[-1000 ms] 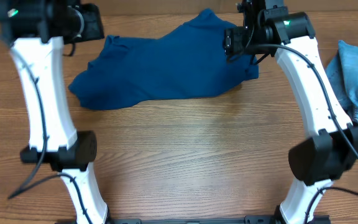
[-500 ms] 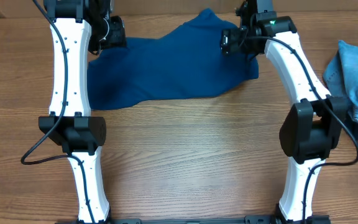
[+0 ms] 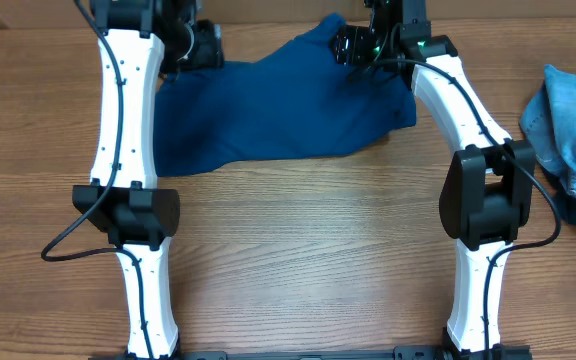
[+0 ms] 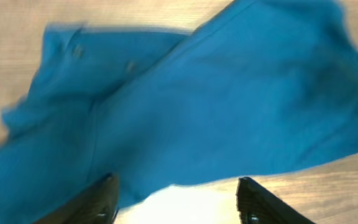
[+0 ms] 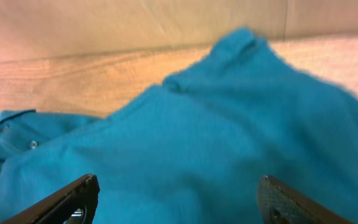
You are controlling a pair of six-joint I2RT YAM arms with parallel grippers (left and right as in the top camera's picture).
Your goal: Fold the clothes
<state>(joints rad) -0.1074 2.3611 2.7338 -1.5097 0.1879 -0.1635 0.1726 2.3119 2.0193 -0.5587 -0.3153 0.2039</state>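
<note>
Wood-grain surface (image 3: 308,250) seen from above. A deep-blue shirt (image 3: 278,110) lies rumpled along its far side, between two white arms. The left hand (image 4: 176,190) hovers over the shirt's left end, fingers spread apart. The right hand (image 5: 178,190) hovers over its right end, fingers spread wide. A pale denim garment (image 3: 568,120) lies heaped at the right edge, apart from the shirt.

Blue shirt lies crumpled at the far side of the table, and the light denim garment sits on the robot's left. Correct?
Not quite: the blue shirt is at the table's far side, but the light denim garment sits on the robot's right, as the overhead view shows.
</note>
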